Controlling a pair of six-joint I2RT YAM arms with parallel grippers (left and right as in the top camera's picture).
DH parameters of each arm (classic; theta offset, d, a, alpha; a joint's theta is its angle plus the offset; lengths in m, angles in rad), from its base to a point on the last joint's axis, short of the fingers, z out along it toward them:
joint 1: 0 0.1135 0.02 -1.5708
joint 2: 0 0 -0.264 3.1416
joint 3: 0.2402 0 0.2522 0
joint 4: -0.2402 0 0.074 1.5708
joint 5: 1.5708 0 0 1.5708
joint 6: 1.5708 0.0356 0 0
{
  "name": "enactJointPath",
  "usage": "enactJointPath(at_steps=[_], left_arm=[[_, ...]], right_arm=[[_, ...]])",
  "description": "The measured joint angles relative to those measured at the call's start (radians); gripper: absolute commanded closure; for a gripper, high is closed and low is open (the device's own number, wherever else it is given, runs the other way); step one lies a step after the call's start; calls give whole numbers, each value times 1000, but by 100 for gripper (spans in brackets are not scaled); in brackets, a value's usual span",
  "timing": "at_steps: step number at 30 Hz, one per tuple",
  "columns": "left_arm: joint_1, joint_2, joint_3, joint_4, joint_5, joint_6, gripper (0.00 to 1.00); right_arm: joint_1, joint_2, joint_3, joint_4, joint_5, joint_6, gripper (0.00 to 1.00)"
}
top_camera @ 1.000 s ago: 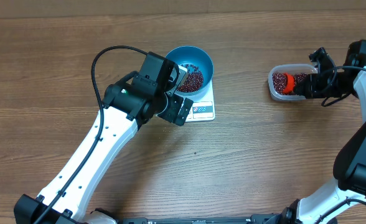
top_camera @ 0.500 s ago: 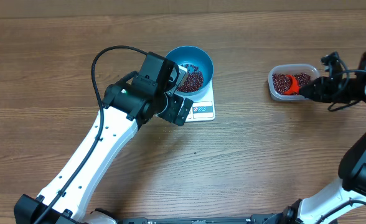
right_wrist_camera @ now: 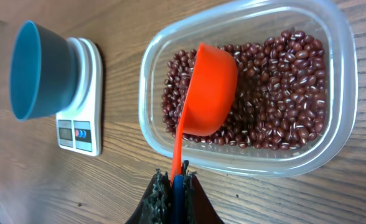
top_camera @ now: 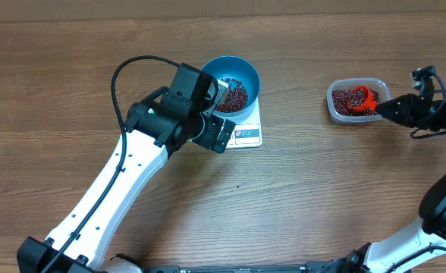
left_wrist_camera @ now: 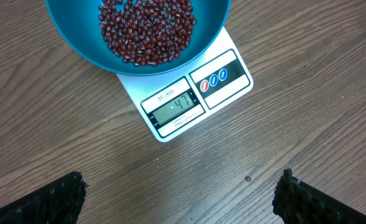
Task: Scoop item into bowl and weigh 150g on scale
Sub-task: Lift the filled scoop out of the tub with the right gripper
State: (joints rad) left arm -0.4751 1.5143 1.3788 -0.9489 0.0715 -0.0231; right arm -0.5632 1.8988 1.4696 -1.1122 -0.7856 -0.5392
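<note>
The blue bowl [top_camera: 247, 73] stands on the white scale [top_camera: 248, 135] with a heap of red-brown beans [top_camera: 233, 95] in it. In the left wrist view the bowl [left_wrist_camera: 77, 43], its beans [left_wrist_camera: 145, 28] and the scale [left_wrist_camera: 195, 102] lie just ahead of my left gripper [left_wrist_camera: 180, 199], which is open and empty. At the far right my right gripper [top_camera: 390, 108] is shut on the handle of an orange scoop [top_camera: 362, 97]. The scoop's cup [right_wrist_camera: 211, 90] sits in a clear tub [right_wrist_camera: 342, 68] on more beans [right_wrist_camera: 289, 93]. My right gripper [right_wrist_camera: 177, 186] is just outside the tub's wall.
A single stray bean [left_wrist_camera: 248, 179] lies on the wood in front of the scale. The left arm's black cable [top_camera: 118, 83] loops above the table, left of the bowl. The right wrist view also shows the bowl [right_wrist_camera: 37, 68] and scale [right_wrist_camera: 83, 106] far off.
My right gripper has drawn back to the right, and the scoop has slid from the tub's left end toward its right side. The left arm has not moved.
</note>
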Motion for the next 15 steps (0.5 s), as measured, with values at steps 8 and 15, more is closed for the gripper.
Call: enactJointPath(at_steps=[8, 15], left_arm=[[0, 0, 0, 0, 0, 0, 0], [0, 0, 0, 0, 0, 0, 0]], right_arm=[[-63, 0, 0, -16, -68, 0, 96], [-85, 0, 0, -31, -178, 0, 96]])
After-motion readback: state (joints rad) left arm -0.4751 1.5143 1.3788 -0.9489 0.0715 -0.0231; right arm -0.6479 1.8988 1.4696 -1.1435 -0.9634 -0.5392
